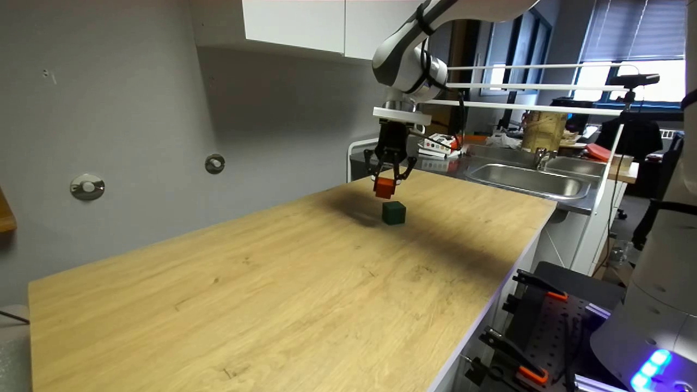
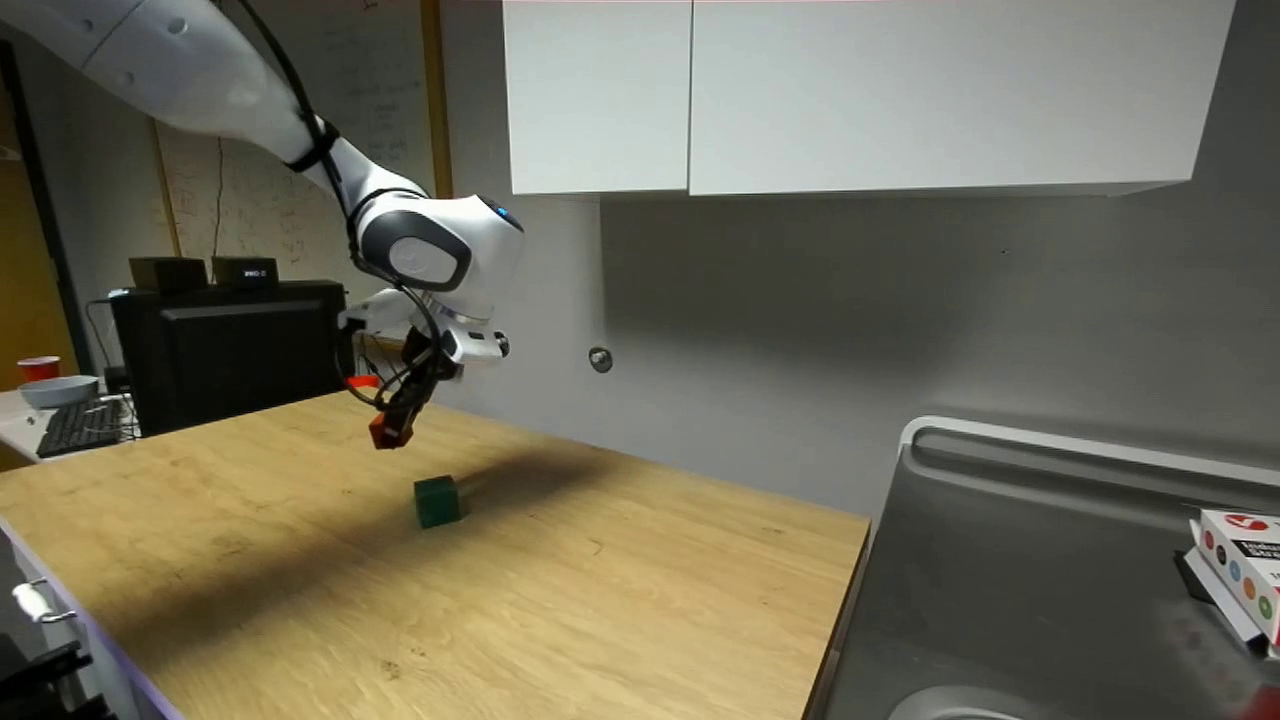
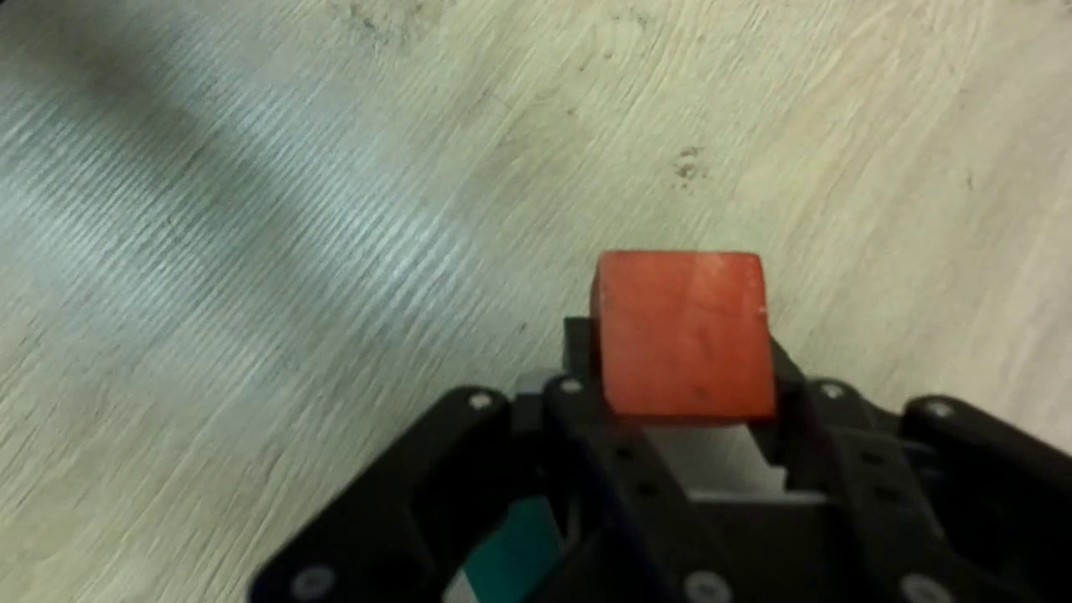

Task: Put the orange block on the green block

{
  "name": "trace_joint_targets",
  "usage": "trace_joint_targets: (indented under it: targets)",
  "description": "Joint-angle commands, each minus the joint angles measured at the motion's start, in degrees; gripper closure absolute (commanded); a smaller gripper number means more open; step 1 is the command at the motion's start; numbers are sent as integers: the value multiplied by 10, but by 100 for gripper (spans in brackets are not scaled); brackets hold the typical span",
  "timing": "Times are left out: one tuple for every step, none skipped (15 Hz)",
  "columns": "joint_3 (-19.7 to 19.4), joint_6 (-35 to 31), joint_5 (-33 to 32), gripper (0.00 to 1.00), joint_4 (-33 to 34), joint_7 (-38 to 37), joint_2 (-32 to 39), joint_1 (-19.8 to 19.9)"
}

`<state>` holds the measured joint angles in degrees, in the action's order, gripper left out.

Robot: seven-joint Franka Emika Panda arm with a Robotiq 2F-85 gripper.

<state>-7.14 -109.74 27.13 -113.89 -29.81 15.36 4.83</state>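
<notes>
Nearest to you in the wrist view, the two black fingers (image 3: 588, 410) of your black Robotiq gripper (image 1: 386, 181) are clamped on opposite sides of the small orange-red cube (image 3: 687, 335), one flat face of it turned toward you. You have this cube up in the air, above the light wood-grain tabletop (image 1: 272, 299). Lower down and near it, the small dark green cube (image 1: 393, 213) rests on the tabletop; in both exterior views you see the orange-red cube higher and slightly further left in frame, with a gap between the two. In the wrist view only a piece of the green cube reaches you, low in the frame between the gripper's black links. In an exterior view your gripper leans at a slant below the white-and-grey robot arm (image 2: 430, 258).

Past the tabletop you find a stainless steel sink (image 1: 523, 179), and near it a white box printed with coloured dots (image 2: 1245, 570). Flat white cabinets (image 1: 297, 22) hang on the plain grey wall (image 1: 136, 109). Farther back in an exterior view, a red cup (image 2: 38, 369) and a pale grey bowl (image 2: 58, 392) stand near a black keyboard (image 2: 82, 428). Your farthest sight, in an exterior view, is a bright window (image 1: 672, 81) with blinds (image 1: 634, 30) over its upper part.
</notes>
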Motion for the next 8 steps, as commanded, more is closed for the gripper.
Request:
trace_joint_targets:
  targets:
    - [-7, 34, 3, 82, 48, 3, 17, 20]
    - [-9, 37, 3, 82, 54, 6, 21, 26]
    - [-11, 39, 4, 82, 60, 7, 25, 30]
    - [-13, 42, 5, 82, 65, 9, 31, 35]
    - [-14, 46, 7, 82, 70, 10, 37, 40]
    - [-15, 46, 6, 82, 73, 11, 44, 43]
    - [-16, 48, 7, 82, 76, 11, 50, 45]
    - [-16, 49, 7, 82, 79, 12, 59, 48]
